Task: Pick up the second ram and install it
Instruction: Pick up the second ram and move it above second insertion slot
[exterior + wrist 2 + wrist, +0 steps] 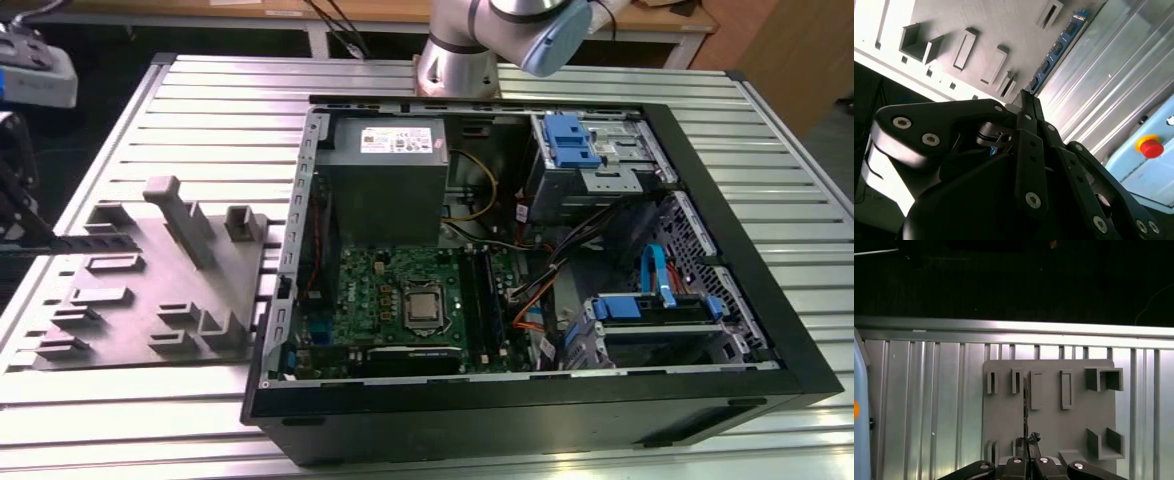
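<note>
My pincer (pixel 1027 100) is clenched on the ram (pixel 1058 46) over the tray (pixel 979 25); I can't see the gripped end, and the first wrist view shows it edge-on.

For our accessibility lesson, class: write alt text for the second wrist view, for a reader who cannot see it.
A black robot hand grips one end of the second ram, a thin blue stick, held over a grey tray with raised slots on a ribbed metal table. A red button on a pale blue surface is nearby.
</note>
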`<state>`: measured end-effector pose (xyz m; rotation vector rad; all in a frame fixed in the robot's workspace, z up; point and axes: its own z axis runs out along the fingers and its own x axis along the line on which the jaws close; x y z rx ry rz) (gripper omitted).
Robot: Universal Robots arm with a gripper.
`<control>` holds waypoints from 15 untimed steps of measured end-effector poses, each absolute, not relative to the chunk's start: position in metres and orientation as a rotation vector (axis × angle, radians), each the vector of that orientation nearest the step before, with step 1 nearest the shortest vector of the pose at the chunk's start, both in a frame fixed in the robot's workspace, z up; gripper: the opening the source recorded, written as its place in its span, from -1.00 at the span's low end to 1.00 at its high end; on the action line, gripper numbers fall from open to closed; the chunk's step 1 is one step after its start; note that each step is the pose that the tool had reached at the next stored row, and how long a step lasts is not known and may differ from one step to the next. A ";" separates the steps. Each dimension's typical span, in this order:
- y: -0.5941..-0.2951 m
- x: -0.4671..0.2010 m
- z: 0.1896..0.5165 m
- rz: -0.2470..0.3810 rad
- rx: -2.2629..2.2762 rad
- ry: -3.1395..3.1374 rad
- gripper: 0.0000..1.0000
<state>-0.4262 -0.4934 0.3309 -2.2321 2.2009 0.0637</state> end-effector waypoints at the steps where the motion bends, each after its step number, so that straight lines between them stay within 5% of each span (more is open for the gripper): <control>1: -0.493 -0.426 0.335 0.064 -2.232 2.201 -0.76; 15: -0.493 -0.426 0.399 0.064 -2.232 2.201 -0.76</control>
